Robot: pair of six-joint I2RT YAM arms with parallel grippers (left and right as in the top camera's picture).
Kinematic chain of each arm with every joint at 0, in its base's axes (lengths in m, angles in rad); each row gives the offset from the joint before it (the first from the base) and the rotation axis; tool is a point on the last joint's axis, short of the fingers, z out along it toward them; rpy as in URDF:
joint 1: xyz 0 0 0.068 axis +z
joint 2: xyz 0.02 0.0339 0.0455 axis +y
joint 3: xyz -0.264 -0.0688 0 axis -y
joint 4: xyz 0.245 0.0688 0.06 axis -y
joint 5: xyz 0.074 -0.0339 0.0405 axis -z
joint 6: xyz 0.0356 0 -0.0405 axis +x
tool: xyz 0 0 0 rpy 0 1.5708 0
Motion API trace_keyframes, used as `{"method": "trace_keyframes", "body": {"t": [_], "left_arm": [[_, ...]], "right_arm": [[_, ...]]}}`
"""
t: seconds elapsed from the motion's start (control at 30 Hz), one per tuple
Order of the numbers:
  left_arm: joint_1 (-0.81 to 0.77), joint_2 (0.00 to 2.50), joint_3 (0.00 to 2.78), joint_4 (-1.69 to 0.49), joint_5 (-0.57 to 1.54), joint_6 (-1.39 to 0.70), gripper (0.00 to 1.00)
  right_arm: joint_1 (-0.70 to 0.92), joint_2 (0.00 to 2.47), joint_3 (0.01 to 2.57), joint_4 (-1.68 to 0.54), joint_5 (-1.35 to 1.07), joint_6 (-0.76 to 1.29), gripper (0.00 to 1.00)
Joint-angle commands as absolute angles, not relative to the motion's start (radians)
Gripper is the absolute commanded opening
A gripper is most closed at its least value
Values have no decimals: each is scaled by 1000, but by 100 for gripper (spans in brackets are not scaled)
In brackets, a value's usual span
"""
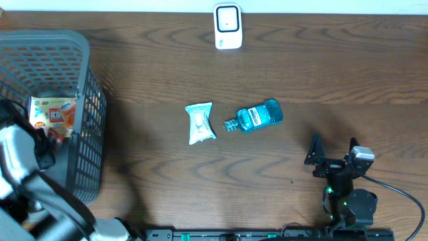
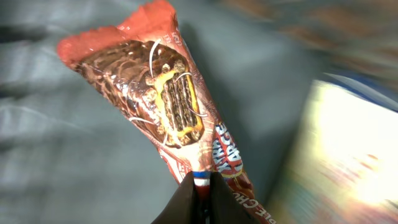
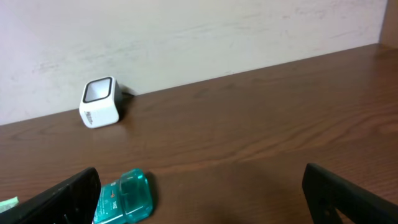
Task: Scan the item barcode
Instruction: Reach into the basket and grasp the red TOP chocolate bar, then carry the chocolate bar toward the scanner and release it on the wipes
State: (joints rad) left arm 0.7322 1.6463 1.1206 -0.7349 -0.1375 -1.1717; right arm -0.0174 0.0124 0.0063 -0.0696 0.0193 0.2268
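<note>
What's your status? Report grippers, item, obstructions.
Left gripper shut on red chocolate snack pack, inside grey basket. Right gripper open, empty. Barcode scanner at far edge. Basket wall stands between pack and scanner.

We see the basket (image 1: pixel 85 50) at the table's (image 1: pixel 334 67) left edge, a packet (image 1: pixel 52 112) and a bar (image 2: pixel 161 93) in it. The scanner (image 1: pixel 227 27) stands at the far edge. Mid-table, the pouch (image 1: pixel 200 123) lies just left of the bottle (image 1: pixel 257 116).
</note>
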Motion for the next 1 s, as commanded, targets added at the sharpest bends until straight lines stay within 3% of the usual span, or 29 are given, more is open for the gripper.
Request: {"method": "trace_keyframes", "body": {"t": [0.0,0.17,0.3,0.43,0.7,0.77,0.97], "left_arm": [[736,1436,1147,-726,-58,-1081,7],[736,1177,1159,-700,-8,-1068,7],[721,979,1159,-617,205,-997,7],[606,842,1159,-535,411,-921,7],[100,854,1132,-537,345,-719,7],[-78,933,1118,-540,260,-706,7],[-395,1195,1117,-540,44,-715,7]], "right_arm": [[-19,7,6,-72,24,228,99],[-19,7,6,-72,24,228,99],[-19,7,6,-72,24,228,99],[-19,7,6,-72,24,228,99],[-19,7,6,-72,24,228,99],[-19,7,6,-72,24,228,99],[-19,7,6,-72,24,228,99]]}}
